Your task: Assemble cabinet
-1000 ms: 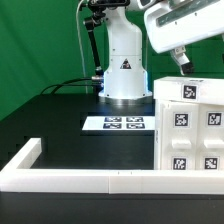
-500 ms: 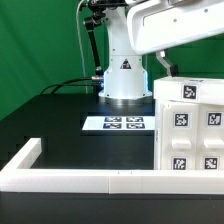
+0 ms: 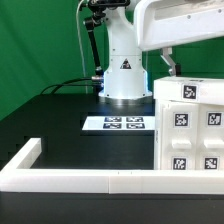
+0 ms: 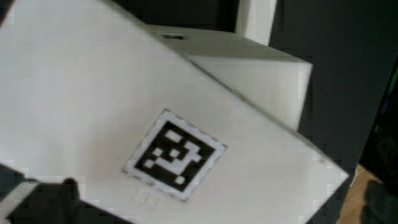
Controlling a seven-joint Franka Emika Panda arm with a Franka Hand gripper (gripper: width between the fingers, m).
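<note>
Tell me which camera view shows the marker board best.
The exterior view. There the marker board lies flat on the black table in front of the robot's base, two rows of tags visible. The wrist view shows none of it: a white tagged part of the cabinet fills the frame.

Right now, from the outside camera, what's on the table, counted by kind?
Cabinet: 1
Marker board: 1
Border rails: 2 stretches visible, meeting at a corner
Total: 4
</note>
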